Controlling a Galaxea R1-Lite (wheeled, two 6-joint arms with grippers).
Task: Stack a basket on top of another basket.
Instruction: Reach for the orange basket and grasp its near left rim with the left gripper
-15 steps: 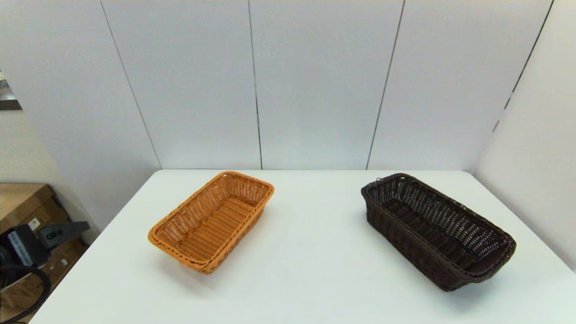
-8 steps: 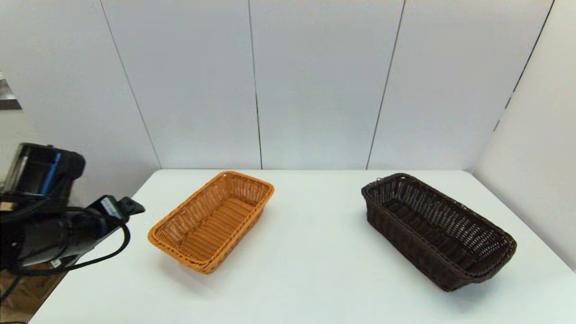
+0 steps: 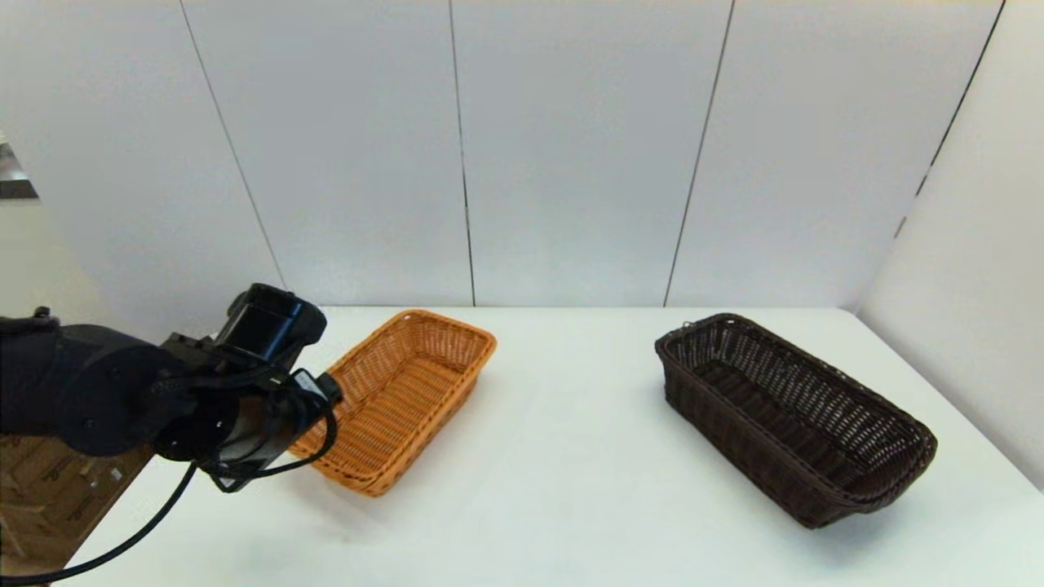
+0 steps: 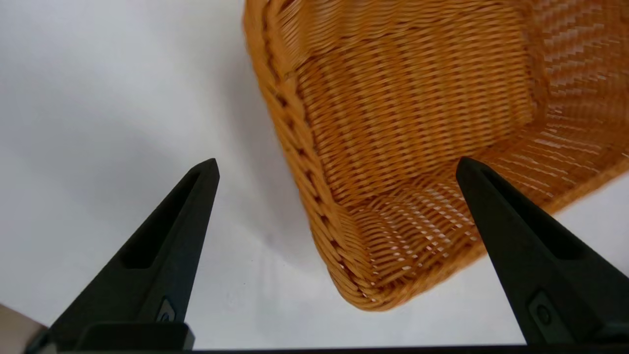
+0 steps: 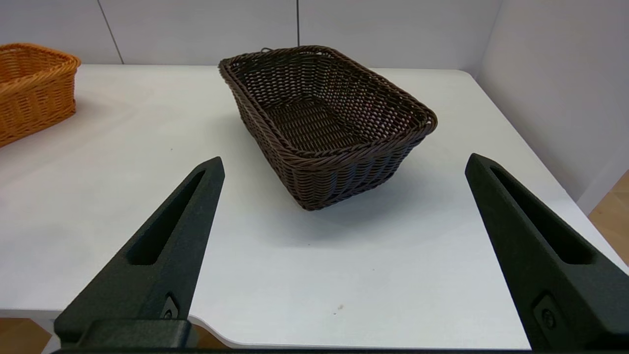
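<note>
Now the left pincer [image 4: 336,167], spread wide, straddles the orange basket's [image 4: 408,123] near corner rim.

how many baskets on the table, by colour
orange basket: 1
dark brown basket: 1
total: 2

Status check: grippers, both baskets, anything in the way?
Left gripper open over the orange basket near corner. Right gripper open, off the table edge, facing the dark brown basket. Baskets apart, unstacked. Nothing between them.
</note>
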